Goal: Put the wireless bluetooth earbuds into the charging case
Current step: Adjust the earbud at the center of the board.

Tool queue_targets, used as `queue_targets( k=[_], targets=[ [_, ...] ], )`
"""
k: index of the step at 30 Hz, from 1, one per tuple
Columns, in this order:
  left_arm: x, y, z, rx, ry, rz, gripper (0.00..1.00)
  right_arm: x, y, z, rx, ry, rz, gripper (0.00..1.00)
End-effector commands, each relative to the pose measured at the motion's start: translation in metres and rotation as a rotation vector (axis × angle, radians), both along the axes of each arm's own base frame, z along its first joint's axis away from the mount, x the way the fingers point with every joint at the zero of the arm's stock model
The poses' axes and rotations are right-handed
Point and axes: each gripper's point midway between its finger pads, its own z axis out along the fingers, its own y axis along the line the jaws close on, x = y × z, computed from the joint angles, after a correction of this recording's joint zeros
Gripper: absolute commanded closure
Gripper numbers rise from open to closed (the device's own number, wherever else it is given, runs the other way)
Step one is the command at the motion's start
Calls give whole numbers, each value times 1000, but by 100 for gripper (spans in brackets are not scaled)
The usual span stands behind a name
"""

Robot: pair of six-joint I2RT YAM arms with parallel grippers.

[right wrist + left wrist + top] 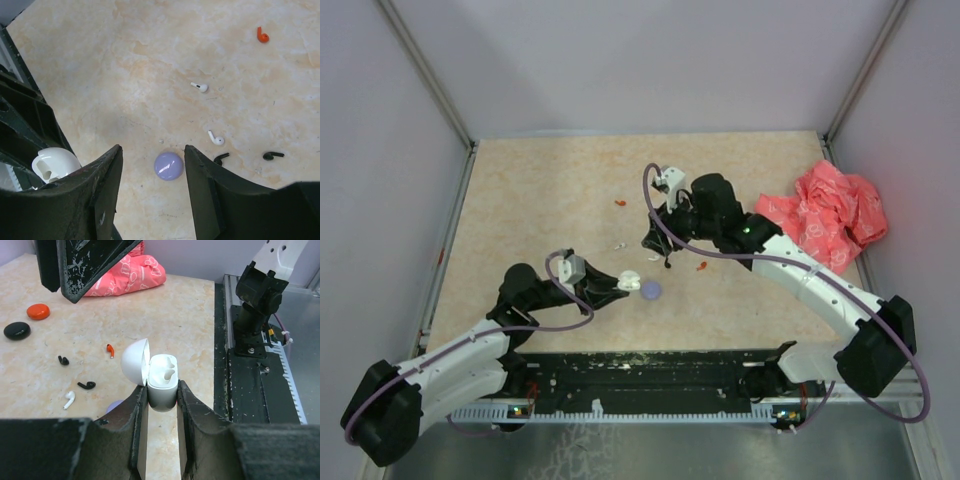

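1. One table (520,200) with a beige marbled top carries everything. Only the top view shows it whole, with both arms.
2. One pink-red bag (825,210) lies crumpled at the far right. The left wrist view shows it too; the right wrist view does not.
3. Two grippers work near the middle of the table. The left gripper (161,390) is clamped on the charging case. The right gripper (152,150) hangs just beyond it, its jaws apart with nothing between them.
4. One charging case (162,382), white, has its lid open. The left wrist view looks into its wells, but I cannot tell if a bud sits inside. The right wrist view shows a well opening in it too.
5. Three round discs appear in the left wrist view: an orange-red disc (38,311), a black disc (17,330) and a lilac disc (114,407), partly hidden by a finger. The right wrist view shows only the lilac disc, on the table below its jaws.
6. Five earbuds lie loose on the table in the right wrist view, all apart from the case: a white earbud (200,87), a second white earbud (216,138), a black earbud (221,158), a second black earbud (273,155) and a red earbud (261,35). The left wrist view shows four: two black, one white, one red. The top view shows two red specks, well apart.
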Motion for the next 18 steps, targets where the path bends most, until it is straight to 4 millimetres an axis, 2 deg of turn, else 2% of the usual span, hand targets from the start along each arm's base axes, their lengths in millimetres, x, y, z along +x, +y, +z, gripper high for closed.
queue_targets(
  k=[1, 8, 12, 18],
  targets=[
    [6, 3, -5, 6, -7, 48, 100, 21, -4, 14, 44, -47, -96, 47],
    [15, 7, -10, 8, 18, 114, 100, 30, -10, 7, 36, -22, -163, 43],
    [28, 12, -13, 8, 51, 198, 100, 35, -14, 5, 33, -19, -206, 40],
    [41, 15, -22, 32, 93, 266, 100, 43, -23, 0, 22, -10, -277, 29]
  ],
)
